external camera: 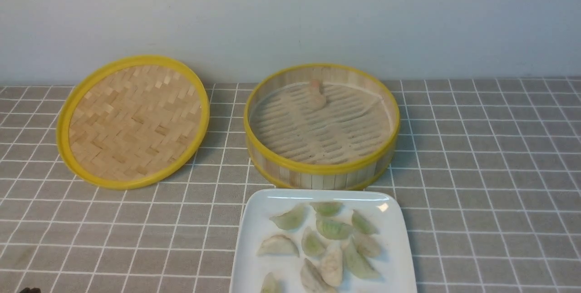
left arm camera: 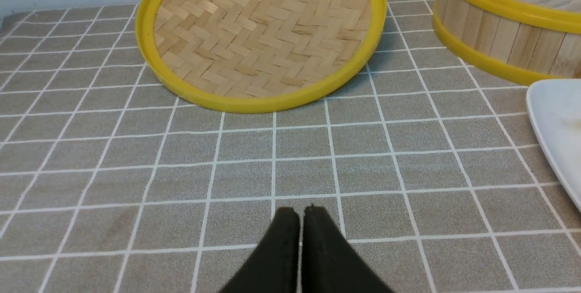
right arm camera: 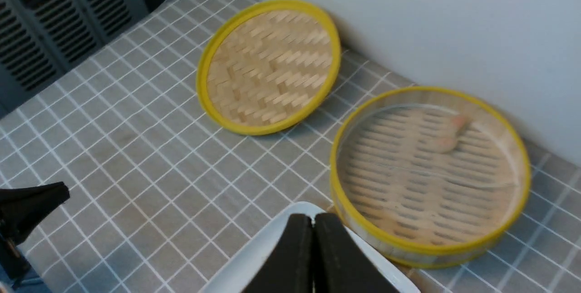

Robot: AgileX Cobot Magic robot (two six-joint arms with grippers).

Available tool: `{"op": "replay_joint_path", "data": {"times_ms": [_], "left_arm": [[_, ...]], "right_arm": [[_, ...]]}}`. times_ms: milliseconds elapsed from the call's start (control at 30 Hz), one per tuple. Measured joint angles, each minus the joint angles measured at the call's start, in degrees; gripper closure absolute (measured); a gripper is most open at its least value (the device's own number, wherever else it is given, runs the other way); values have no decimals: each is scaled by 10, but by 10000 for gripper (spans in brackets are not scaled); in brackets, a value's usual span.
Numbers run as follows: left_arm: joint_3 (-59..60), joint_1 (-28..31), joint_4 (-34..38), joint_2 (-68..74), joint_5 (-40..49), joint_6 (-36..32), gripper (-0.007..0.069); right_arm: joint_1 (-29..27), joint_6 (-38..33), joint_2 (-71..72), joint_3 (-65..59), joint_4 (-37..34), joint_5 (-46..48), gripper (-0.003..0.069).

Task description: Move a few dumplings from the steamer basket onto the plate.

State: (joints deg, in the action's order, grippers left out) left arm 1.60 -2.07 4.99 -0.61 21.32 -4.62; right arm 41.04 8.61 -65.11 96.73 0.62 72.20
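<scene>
Roughly ten dumplings [external camera: 333, 228], pale green and whitish, lie scattered on the plate [external camera: 254, 238], some touching one another, some apart; the plate sits at the near edge of the checked tablecloth [external camera: 476, 170], just in front of the steamer basket [external camera: 317, 173]. On the basket's slatted floor only a lumpy pinkish-beige piece [external camera: 316, 95] shows, close to the far wall. To the basket's left the woven lid [external camera: 131, 120] rests tilted, its far edge raised toward the wall behind. The right gripper [right arm camera: 313, 220] has its jaws pressed together with nothing between them; in the right wrist view its tips show over the plate's far rim, just beside the basket's near wall, and no dumpling touches them. The dumplings themselves are hidden from that view. The left gripper [left arm camera: 300, 213] also has its jaws pressed together and empty, low over bare cloth on the near side of the lid, well apart from the plate, whose corner only just enters the left wrist view
</scene>
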Motion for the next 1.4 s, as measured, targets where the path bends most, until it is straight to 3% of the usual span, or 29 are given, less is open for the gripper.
{"op": "replay_joint_path", "data": {"times_ms": [133,333,633,767,1033,1400], "left_arm": [[0,0,0,0,0,0,629],[0,0,0,0,0,0,629],[0,0,0,0,0,0,629],[0,0,0,0,0,0,629],[0,0,0,0,0,0,629],[0,0,0,0,0,0,629]], "right_arm": [[0,44,113,-112,58,-41,671],[0,144,366,-362,148,-185,671],[0,171,603,-579,142,-227,671],[0,171,610,-642,133,-256,670],[0,172,610,-681,129,-409,669],[0,172,610,-681,141,-431,669]]}}
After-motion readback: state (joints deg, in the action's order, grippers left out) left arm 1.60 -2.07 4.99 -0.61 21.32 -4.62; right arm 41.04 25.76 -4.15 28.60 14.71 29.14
